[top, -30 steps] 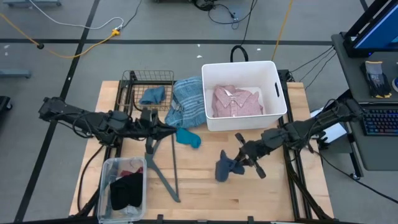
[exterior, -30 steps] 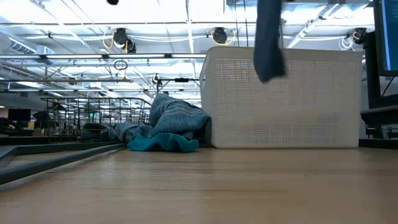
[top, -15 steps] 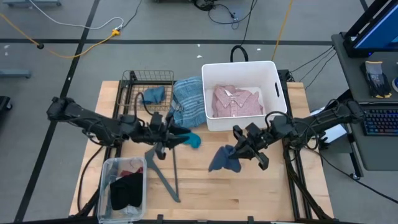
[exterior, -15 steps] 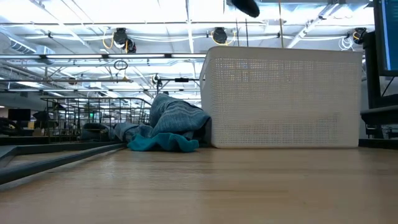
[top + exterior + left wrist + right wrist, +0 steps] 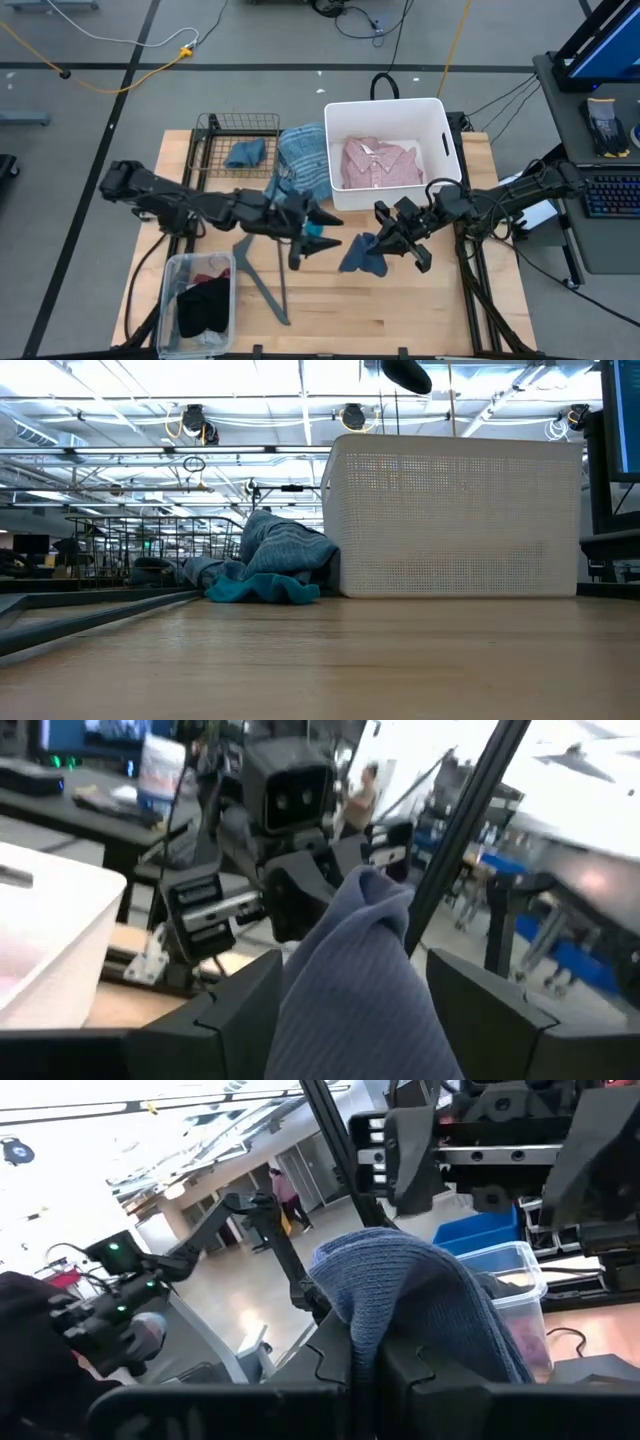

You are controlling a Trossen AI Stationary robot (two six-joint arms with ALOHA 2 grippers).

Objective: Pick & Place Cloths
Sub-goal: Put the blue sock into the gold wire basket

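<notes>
Handing over mid-air above the table in front of the white tub (image 5: 447, 170), the right gripper (image 5: 392, 243) stays clamped on the blue beanie (image 5: 360, 255) while the left gripper (image 5: 322, 230), jaws spread just short of its hanging end, must next close before the right lets go.

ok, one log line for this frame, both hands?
right hand: shut on blue beanie, held above table | left hand: open, fingers just short of the beanie | phase: apparent handover
</notes>
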